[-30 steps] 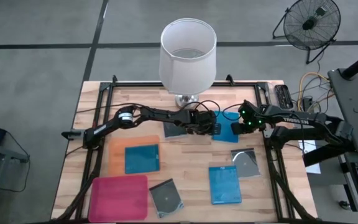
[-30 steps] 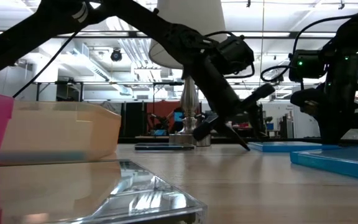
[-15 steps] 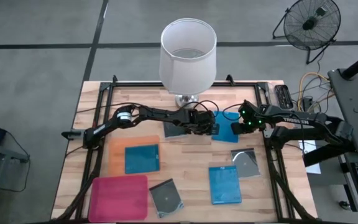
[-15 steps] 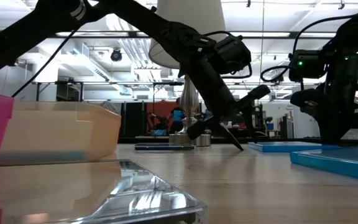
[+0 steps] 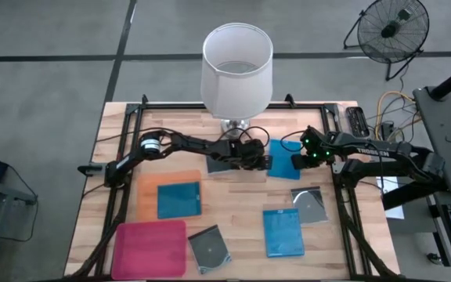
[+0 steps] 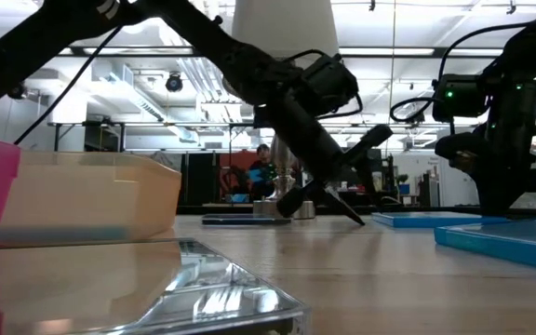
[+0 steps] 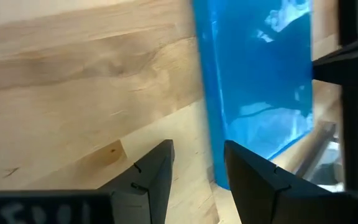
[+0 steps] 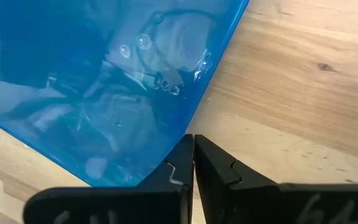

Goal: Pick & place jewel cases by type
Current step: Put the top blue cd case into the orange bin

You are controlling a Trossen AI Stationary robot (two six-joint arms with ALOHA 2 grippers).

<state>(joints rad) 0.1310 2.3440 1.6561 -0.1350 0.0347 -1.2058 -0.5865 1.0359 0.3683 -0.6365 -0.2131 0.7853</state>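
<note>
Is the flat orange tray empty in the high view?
No, the flat orange tray already holds one solid bright blue jewel case, lying flat inside it.

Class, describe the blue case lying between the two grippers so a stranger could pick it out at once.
Start at the white lamp at the table's far edge. Just in front of its base, to the right, lies a blue case between the left gripper and the right gripper. The other two blue cases lie nearer: one in the orange tray, one on bare wood.
</note>
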